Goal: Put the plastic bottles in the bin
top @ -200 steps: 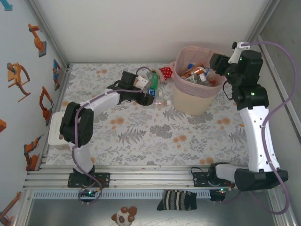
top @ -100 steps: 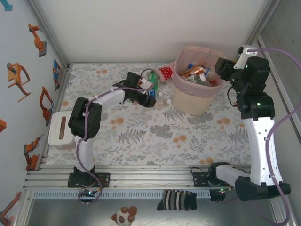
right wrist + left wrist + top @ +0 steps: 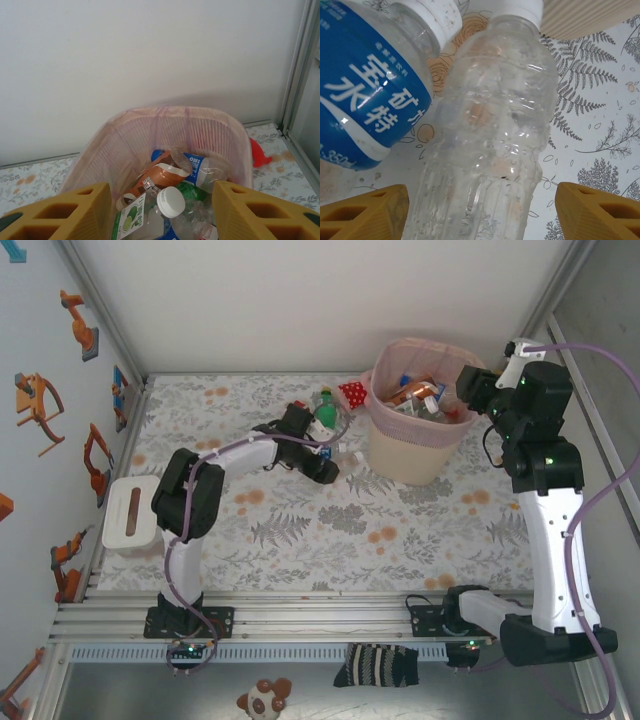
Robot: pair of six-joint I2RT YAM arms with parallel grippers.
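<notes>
Straddling a clear bottle (image 3: 495,115) lying on the floral tablecloth (image 3: 600,125), left gripper (image 3: 480,195) with jaws spread wide, blue-labelled water bottle (image 3: 365,90) just beside it, right gripper (image 3: 160,189) hanging unclenched and empty over the pink mesh bin (image 3: 125,135), brown and green bottles (image 3: 162,175) heaped inside.

Low forward reach on left arm (image 3: 240,452), left gripper (image 3: 480,220) spread wide; right arm (image 3: 550,530) stands tall, right gripper (image 3: 160,210) tipped downward, fingers parted, holding nothing.
</notes>
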